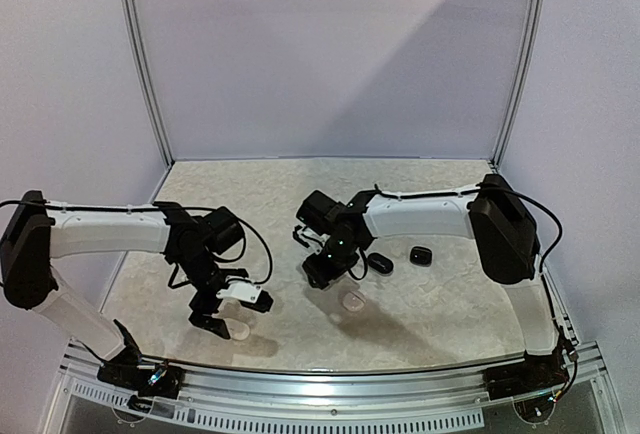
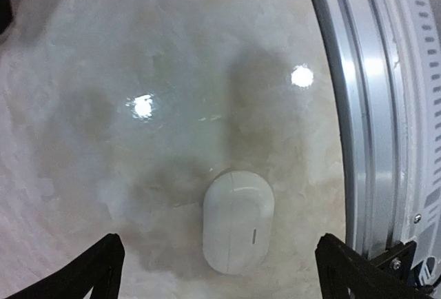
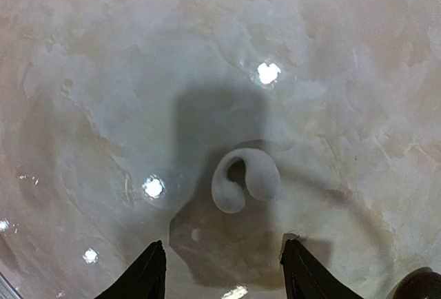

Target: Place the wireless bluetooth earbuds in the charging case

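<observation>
A white pebble-shaped charging case (image 2: pixel 238 222) lies flat on the marble tabletop with its lid closed. My left gripper (image 2: pixel 218 254) hovers over it, open wide, its fingers far out on either side and not touching it. From above the case (image 1: pixel 243 332) shows faintly beside the left gripper (image 1: pixel 222 314), near the front rail. A white hook-shaped earbud (image 3: pixel 244 180) lies loose on the table just ahead of my right gripper (image 3: pixel 223 245), which is open with nothing between its fingers. The top view has the earbud (image 1: pixel 353 301) just in front of the right gripper (image 1: pixel 333 274).
A black oval case (image 1: pixel 379 263) and a smaller black piece (image 1: pixel 420 255) lie to the right of the right gripper. The metal front rail (image 2: pixel 358 106) runs close beside the white case. Walls close off the table at the back and sides.
</observation>
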Controlling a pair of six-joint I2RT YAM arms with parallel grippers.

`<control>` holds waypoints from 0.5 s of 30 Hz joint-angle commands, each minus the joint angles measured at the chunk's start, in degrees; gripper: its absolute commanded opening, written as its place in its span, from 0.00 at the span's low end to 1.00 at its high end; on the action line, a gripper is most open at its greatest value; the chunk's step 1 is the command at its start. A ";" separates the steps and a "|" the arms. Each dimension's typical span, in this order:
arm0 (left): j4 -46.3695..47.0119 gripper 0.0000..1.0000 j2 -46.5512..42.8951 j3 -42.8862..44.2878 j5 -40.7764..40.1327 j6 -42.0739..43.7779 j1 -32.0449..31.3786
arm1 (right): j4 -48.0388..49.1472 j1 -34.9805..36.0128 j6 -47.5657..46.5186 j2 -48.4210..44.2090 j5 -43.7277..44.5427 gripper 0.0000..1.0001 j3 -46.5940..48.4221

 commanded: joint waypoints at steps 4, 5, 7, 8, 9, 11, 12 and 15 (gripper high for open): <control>-15.75 0.99 -2.32 12.18 8.99 -0.92 7.37 | 2.16 -2.13 7.12 -4.70 -0.86 0.60 -0.20; -16.30 0.98 -2.29 13.14 9.61 -1.64 9.39 | 3.52 -2.15 8.83 -4.74 -2.22 0.60 -0.31; -14.86 0.95 -2.41 13.39 8.81 -3.79 13.87 | 6.00 -2.18 11.44 -4.63 -3.09 0.60 -1.04; -12.62 0.92 -2.50 12.84 7.43 -4.79 16.26 | 7.08 -2.14 12.57 -4.58 -2.68 0.60 -1.63; -10.74 0.89 -2.48 11.93 5.89 -5.69 18.63 | 7.65 -2.15 14.14 -4.46 -1.69 0.60 -1.88; -6.49 0.77 -1.76 10.28 2.18 -8.64 22.94 | 7.50 -2.14 16.11 -3.53 0.79 0.60 -1.31; -5.08 0.70 -0.93 9.70 0.10 -9.76 24.53 | 6.96 -2.13 17.29 -3.03 1.07 0.59 -0.61; -4.17 0.63 1.83 9.10 -2.30 -10.77 28.94 | 5.85 -2.05 18.66 -1.18 3.80 0.59 1.15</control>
